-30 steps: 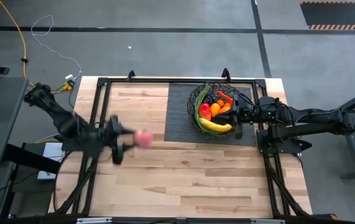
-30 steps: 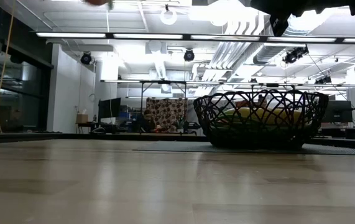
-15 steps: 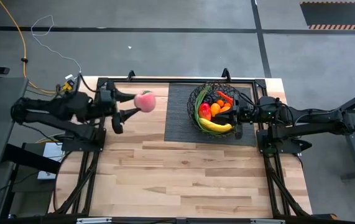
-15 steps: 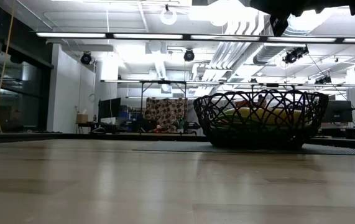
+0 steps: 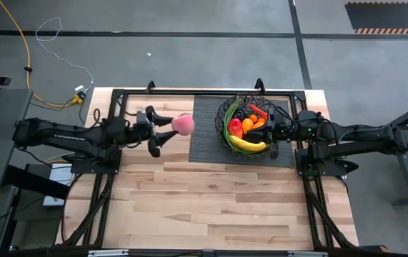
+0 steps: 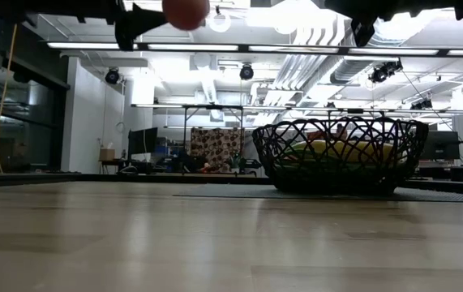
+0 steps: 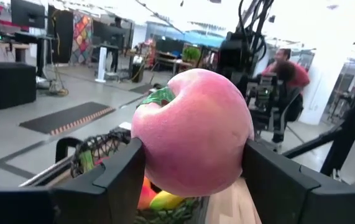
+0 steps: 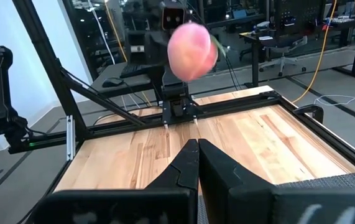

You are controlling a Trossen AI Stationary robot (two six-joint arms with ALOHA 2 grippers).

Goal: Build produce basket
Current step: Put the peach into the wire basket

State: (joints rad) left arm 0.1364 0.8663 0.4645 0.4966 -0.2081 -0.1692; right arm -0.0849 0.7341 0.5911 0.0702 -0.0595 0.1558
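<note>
Left gripper clamping apple, stem end sideways

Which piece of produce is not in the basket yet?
The pink apple, held in the left gripper above the table; the rest already lies in the basket.

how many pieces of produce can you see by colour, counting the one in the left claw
pink-red: 1, the apple in the left claw
yellow: 1, the banana in the basket
orange: 3
red: 2
green: 1 bundle of beans
total: at least 8 that show from above; more may lie hidden underneath
</note>
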